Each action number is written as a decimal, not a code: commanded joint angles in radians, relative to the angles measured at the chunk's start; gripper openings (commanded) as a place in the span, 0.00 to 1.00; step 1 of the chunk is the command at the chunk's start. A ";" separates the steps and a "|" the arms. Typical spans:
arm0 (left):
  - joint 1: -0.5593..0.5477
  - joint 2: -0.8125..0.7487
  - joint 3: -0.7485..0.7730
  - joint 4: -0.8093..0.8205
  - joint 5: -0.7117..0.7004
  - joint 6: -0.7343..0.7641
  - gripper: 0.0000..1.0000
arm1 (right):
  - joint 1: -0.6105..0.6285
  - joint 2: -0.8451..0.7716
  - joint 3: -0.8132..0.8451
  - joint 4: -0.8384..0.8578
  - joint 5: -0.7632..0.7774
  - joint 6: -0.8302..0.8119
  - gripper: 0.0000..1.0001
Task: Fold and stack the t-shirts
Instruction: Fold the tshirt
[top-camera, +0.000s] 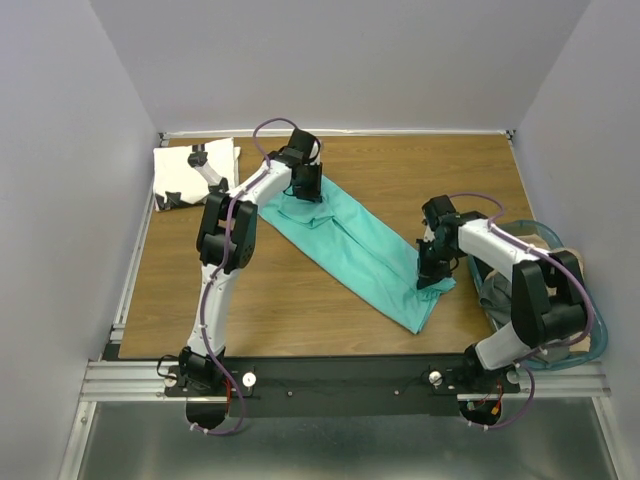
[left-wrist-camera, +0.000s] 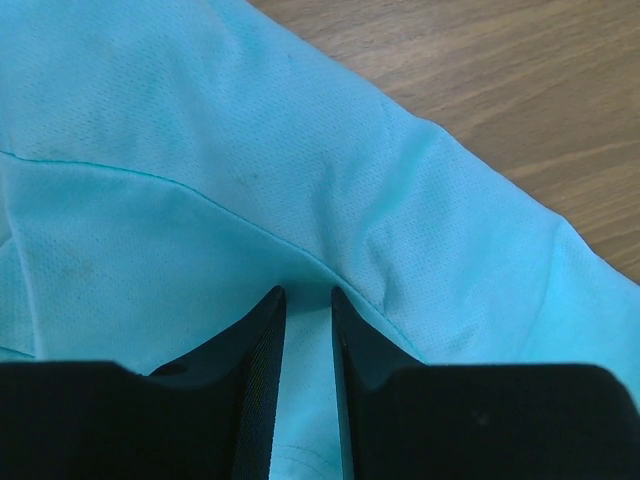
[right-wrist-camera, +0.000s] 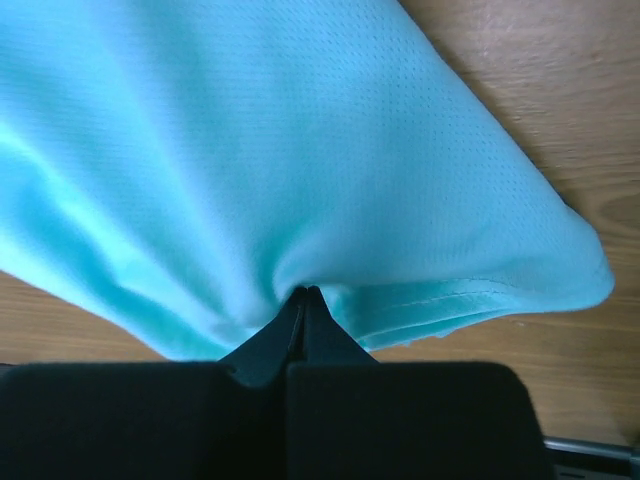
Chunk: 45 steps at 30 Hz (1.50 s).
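Left gripper (left-wrist-camera: 308, 295): jaws narrowed, with a fold of the turquoise t-shirt (top-camera: 350, 240) in the gap. This reads as a pinch on thick cloth at the shirt's far-left end. Right gripper (right-wrist-camera: 305, 292): clamped tight on the hem at the shirt's near-right end. Shirt lies as a long strip on the desk (top-camera: 420, 170), long axis diagonal, one arm at each end. Next fold likely means bringing one end to the other along that axis. White t-shirt (top-camera: 195, 172), folded, sits left of the strip's far end. Teal-rimmed bin (top-camera: 520, 223) right of the strip; greyish cloth inside, unclear.
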<state>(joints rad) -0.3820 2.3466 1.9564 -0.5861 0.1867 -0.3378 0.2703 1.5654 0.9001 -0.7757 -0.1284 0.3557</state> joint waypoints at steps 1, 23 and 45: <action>0.000 -0.079 0.035 -0.032 0.028 -0.007 0.33 | 0.003 -0.065 0.089 -0.056 0.012 0.005 0.01; 0.002 -0.215 -0.208 -0.030 -0.010 -0.052 0.33 | 0.003 0.082 0.100 0.062 0.039 -0.100 0.00; 0.011 0.080 0.005 -0.104 -0.036 0.046 0.34 | 0.138 0.163 0.023 0.085 -0.082 -0.006 0.00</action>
<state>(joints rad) -0.3740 2.3325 1.9282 -0.6376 0.1867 -0.3412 0.3794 1.7050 0.9745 -0.7155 -0.2302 0.3237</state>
